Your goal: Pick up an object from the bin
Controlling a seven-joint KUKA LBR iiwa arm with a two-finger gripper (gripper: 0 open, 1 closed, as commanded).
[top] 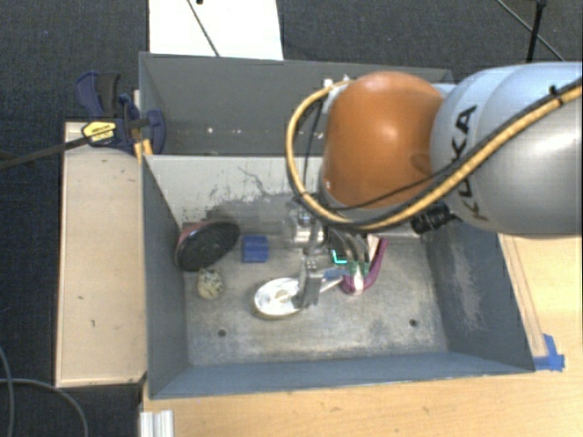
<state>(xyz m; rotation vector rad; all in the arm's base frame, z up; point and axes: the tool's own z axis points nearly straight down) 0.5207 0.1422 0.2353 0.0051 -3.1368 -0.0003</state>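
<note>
My gripper (pixel 308 291) hangs low in the middle of the bin, below the orange cover. One metal finger touches the right edge of a white round lid-like disc (pixel 276 298) lying flat on the floor. Just right of the finger lies a small purple, white and green thing (pixel 357 276), partly hidden by the gripper body. A small blue block (pixel 255 249) sits to the upper left of the disc.
A dark round disc with a reddish rim (pixel 207 244) leans at the left wall. A small pale lumpy ball (pixel 210 285) lies below it. The arm and its cables cover the bin's upper right.
</note>
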